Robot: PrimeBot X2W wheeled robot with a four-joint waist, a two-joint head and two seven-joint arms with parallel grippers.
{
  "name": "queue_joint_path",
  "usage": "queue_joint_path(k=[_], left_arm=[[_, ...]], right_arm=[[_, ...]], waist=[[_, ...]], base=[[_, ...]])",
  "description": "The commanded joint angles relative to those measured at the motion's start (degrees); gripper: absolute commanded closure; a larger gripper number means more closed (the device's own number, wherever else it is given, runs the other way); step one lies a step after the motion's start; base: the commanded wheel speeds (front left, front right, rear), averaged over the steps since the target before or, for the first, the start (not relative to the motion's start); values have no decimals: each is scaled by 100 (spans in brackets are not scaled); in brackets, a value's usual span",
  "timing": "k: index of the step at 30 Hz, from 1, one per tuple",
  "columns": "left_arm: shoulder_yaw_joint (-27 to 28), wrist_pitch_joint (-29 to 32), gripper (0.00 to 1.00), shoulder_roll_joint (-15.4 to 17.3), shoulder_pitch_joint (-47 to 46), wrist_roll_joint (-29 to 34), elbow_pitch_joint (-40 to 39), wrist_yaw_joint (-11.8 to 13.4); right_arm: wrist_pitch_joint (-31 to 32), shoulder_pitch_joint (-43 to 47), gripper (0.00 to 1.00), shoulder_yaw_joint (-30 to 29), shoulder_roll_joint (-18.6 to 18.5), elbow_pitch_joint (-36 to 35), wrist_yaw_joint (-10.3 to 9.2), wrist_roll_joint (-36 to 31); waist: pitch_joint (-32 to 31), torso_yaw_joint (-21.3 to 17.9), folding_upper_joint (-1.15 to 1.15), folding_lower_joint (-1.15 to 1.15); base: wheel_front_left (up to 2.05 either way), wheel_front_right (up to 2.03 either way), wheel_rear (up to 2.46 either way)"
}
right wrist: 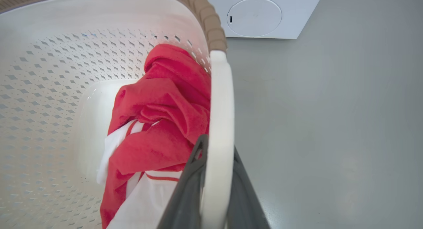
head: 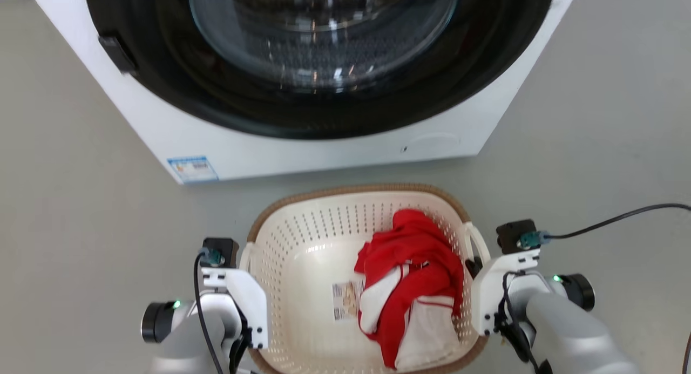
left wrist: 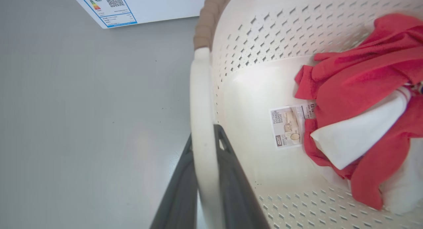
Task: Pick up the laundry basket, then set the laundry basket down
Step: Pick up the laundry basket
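In the left wrist view, our left gripper (left wrist: pixel 204 139) has its two dark, tapered fingers pressed against either side of the smooth white plastic loop handle (left wrist: pixel 200 90), closed on it with no gap showing. In the right wrist view, our right gripper (right wrist: pixel 218 144) clamps the matching white loop handle (right wrist: pixel 220 90) the same way.

Both handles belong to the cream-white perforated plastic laundry basket (head: pixel 302 255). It is rounded-rectangular with a brown woven-look rim (head: pixel 356 189), and it sits at the lower middle of the head view. Inside it, a soft, crumpled red and white garment (head: pixel 415 255) lies towards the right, partly over a flat paper label (head: pixel 345 300).

We judge the two-handed grasp done. We cannot tell whether the basket is off the matte grey floor (head: pixel 81 201), so the lift may remain, and the set-down certainly does.

Above the basket is the glossy white washing machine with its dark round glass door (head: pixel 270 147).
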Motion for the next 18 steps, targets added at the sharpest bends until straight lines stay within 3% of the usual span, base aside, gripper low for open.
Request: queue_joint_path(k=[1, 18], left_arm=[[67, -8, 100, 154, 60, -49, -55, -58], [1, 253, 100, 196, 861, -214, -51, -172]], right_arm=[[27, 146, 100, 206, 115, -112, 47, 19], [511, 796, 100, 877, 121, -305, 47, 527]], waist=[[-402, -129, 0, 0], [-1472, -157, 0, 0]], base=[[0, 0, 0], [0, 0, 0]])
